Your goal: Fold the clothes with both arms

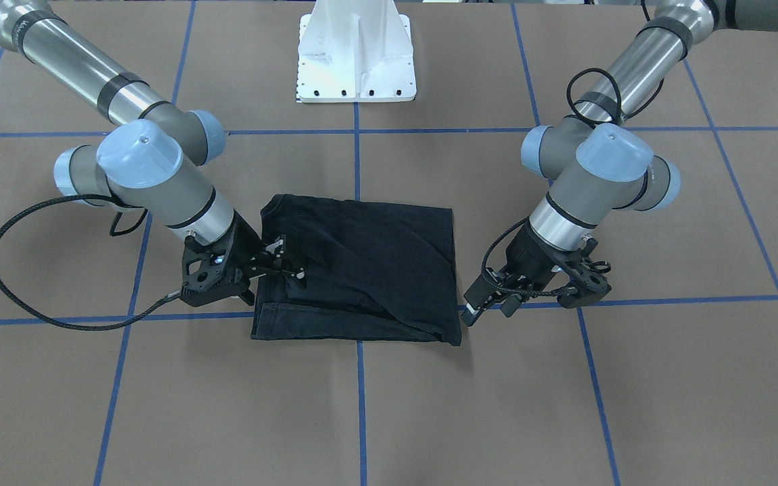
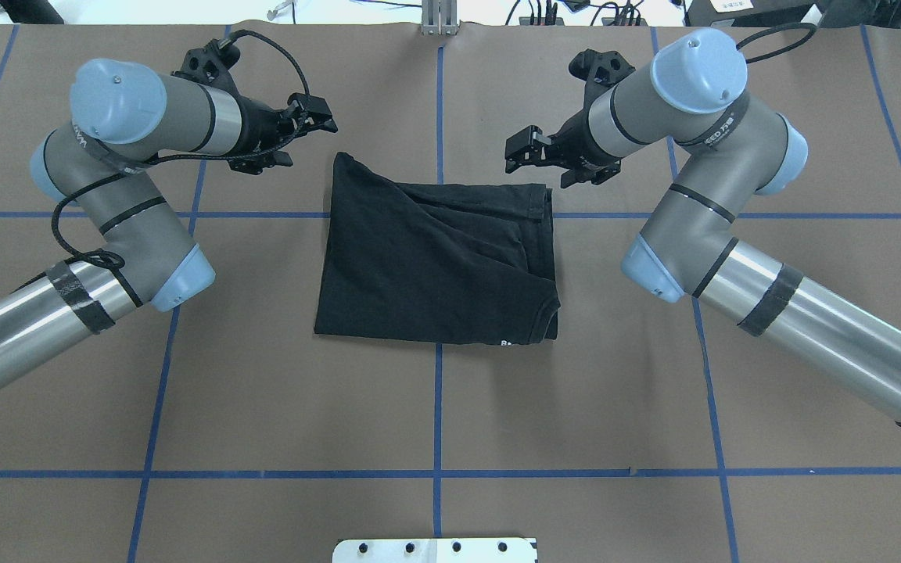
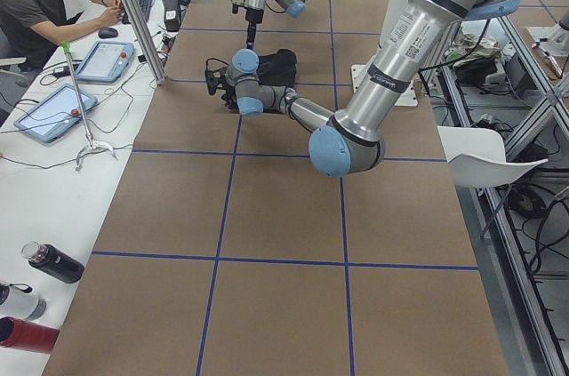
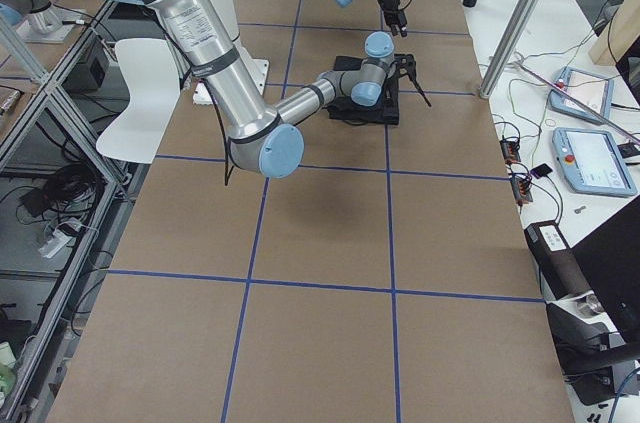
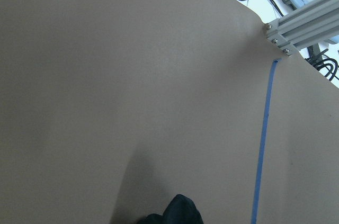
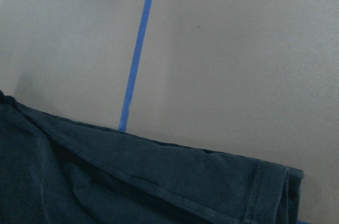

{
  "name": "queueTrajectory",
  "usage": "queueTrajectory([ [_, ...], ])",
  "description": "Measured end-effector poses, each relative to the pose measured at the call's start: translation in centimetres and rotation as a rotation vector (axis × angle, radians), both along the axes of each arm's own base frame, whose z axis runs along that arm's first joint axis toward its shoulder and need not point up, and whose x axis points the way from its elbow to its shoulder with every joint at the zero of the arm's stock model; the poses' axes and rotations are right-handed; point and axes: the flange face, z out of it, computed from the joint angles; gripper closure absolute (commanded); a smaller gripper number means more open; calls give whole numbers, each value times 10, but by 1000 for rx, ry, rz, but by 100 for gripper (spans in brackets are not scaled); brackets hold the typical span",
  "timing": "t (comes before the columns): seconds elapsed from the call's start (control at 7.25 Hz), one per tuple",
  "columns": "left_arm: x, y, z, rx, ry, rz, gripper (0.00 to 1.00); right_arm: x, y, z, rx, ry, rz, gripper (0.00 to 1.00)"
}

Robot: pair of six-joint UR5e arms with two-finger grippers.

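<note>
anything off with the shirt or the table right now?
Only the fold: the T-shirt lies as a skewed rectangle. Its far corner on the robot's left sticks out past the rest of the far edge, and on the robot's right the layers are staggered, hems not lined up. Nothing spilled or damaged shows.

Even overhead light is washing the table (image 1: 497, 405) brightly, leaving only soft shadows beneath the arms (image 1: 159, 179). Glare is streaking their silver tubes, and the black T-shirt (image 1: 375, 263) is swallowing detail; wrist views are looking slightly soft.
</note>
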Motion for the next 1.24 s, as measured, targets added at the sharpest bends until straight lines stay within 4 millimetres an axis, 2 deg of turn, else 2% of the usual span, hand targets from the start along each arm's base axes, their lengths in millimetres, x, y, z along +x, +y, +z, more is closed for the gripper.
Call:
queueTrajectory([
  [0.41, 0, -1, 3, 12, -12, 5, 1, -23, 23, 1, 110, 35, -8, 40],
  [0.83, 0, -1, 3, 12, -13, 5, 1, -38, 36, 18, 191, 92, -42, 63],
  [1.24, 0, -1, 4, 11, -13, 5, 1, -46, 42, 21, 203, 106, -39, 62],
])
